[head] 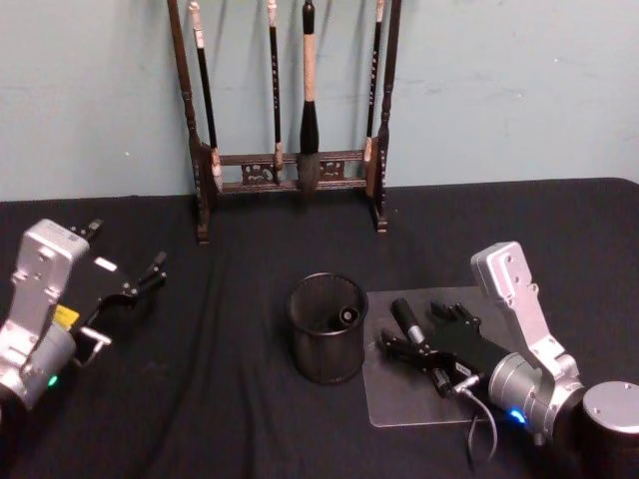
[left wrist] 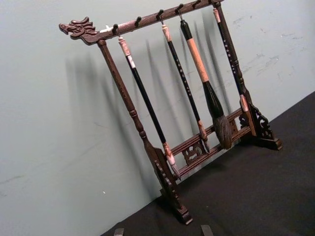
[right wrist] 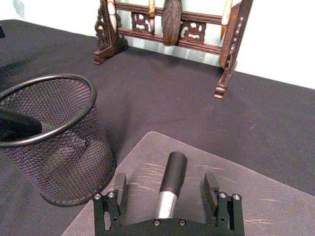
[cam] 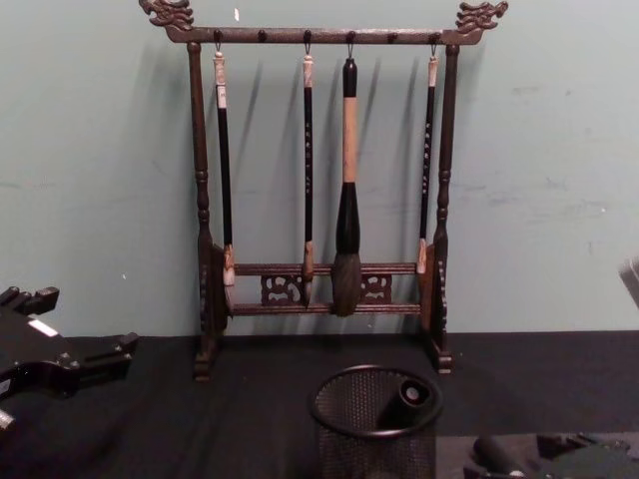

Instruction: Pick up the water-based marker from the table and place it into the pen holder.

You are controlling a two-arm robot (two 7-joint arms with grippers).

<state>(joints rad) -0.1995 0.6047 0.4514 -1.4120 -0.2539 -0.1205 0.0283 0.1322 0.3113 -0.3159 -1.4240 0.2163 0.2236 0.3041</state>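
wall (cam: 549, 200): pale green, scuffed | table (head: 200, 419): black cloth

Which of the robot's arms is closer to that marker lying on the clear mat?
Right. The right gripper sits over the marker on the mat, with an open finger on either side of it. The left gripper is far off to the left, beyond the mesh cup.

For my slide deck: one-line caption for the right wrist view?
Right claw, open, straddles the marker on a clear mat beside the mesh pen holder.
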